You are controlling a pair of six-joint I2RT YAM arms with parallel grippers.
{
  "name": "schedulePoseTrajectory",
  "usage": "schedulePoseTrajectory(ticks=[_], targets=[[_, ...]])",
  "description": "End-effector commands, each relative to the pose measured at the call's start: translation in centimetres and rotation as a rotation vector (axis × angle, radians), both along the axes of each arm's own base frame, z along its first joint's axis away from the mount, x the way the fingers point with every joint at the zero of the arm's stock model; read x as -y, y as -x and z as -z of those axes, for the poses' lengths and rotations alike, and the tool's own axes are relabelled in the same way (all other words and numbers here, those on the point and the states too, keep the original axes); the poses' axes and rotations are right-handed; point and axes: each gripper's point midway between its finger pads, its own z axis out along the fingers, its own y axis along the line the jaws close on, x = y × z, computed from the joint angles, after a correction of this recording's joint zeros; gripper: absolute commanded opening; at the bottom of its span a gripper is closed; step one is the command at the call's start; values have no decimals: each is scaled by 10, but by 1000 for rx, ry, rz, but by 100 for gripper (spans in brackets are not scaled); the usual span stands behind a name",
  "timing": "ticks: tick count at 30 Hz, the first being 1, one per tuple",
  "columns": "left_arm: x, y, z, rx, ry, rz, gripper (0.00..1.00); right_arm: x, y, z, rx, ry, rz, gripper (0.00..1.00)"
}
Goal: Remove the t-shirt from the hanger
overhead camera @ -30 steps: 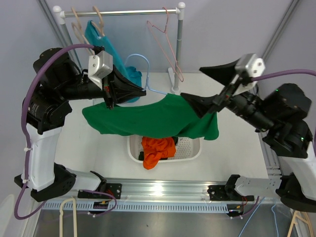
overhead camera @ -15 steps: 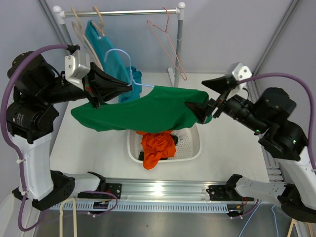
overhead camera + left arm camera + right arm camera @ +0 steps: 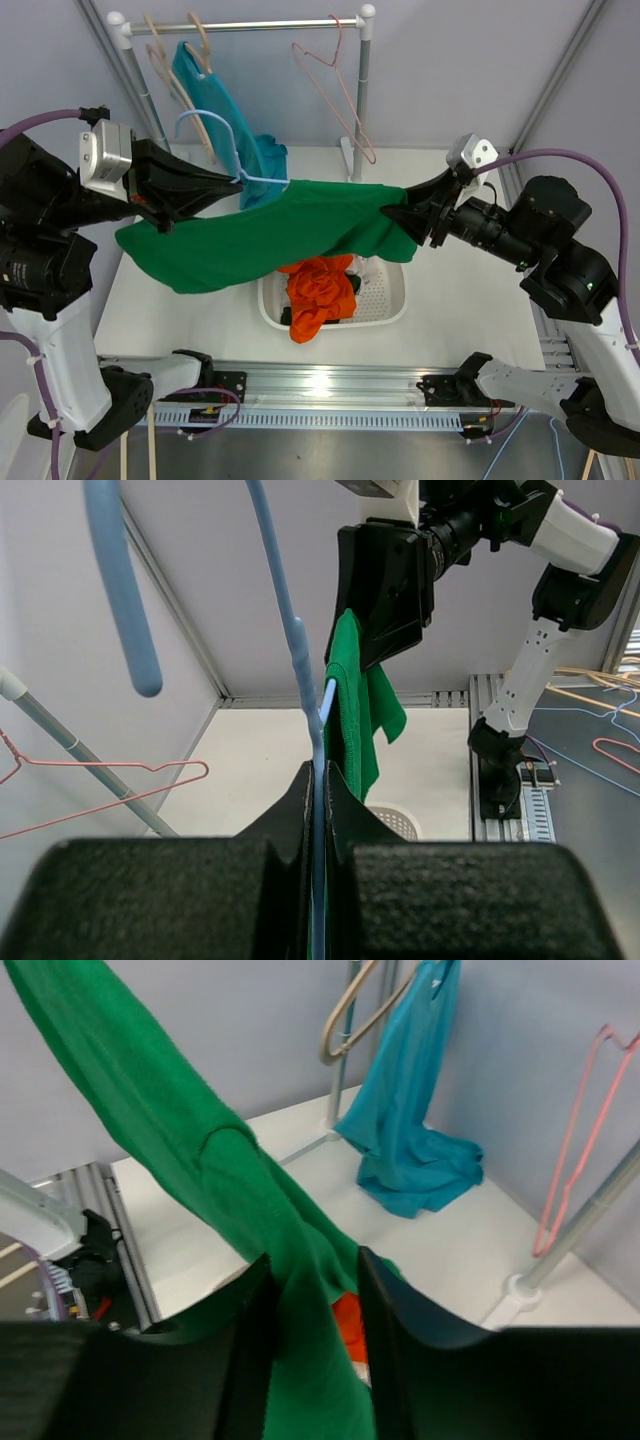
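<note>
The green t-shirt (image 3: 270,228) hangs stretched in the air between my two grippers, above the basket. Its left end is still on the light blue hanger (image 3: 258,180). My left gripper (image 3: 232,180) is shut on the hanger's wire; in the left wrist view the blue hanger (image 3: 292,640) runs straight up out of the closed left gripper (image 3: 318,772), with the t-shirt (image 3: 350,715) just behind it. My right gripper (image 3: 402,212) is still closing on the shirt's right end; in the right wrist view the bunched green t-shirt (image 3: 190,1140) fills the right gripper (image 3: 312,1260).
A white basket (image 3: 388,305) with orange clothing (image 3: 320,298) sits below the shirt. Behind it stands the rack (image 3: 366,90) with a teal shirt (image 3: 235,135) on a wooden hanger and a bare pink hanger (image 3: 338,95). More hangers lie off the table's near edge.
The right jaws went from wide open to partly closed around the shirt's right end. The left arm drew the hanger left and back, so the shirt stretched out.
</note>
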Motion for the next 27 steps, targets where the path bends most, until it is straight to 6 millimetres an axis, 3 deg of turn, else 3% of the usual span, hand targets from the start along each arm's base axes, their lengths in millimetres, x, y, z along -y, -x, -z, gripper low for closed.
schedulePoseTrajectory(ticks=[1,3,5,13,14,20,25,27], targets=[[-1,0,-9,37,13,14,1,-3,14,-5,-10,-10,-70,37],[-1,-3,-10,36,16,4,1,-7,14,-1,-28,-4,-85,34],[-2,-8,-11,37,19,-15,1,-10,17,3,-44,4,-108,39],[-6,-22,-15,31,30,-65,1,-13,18,19,-91,34,-129,40],[-6,-23,-15,31,30,-69,1,-14,18,21,-96,38,-132,38],[-7,-23,-18,45,31,-70,1,-17,18,29,-120,42,-140,0],[-12,-33,-18,35,45,-139,1,-14,13,27,-116,34,-104,0],[-19,-46,-22,37,70,-232,1,-8,7,26,-124,33,-50,0]])
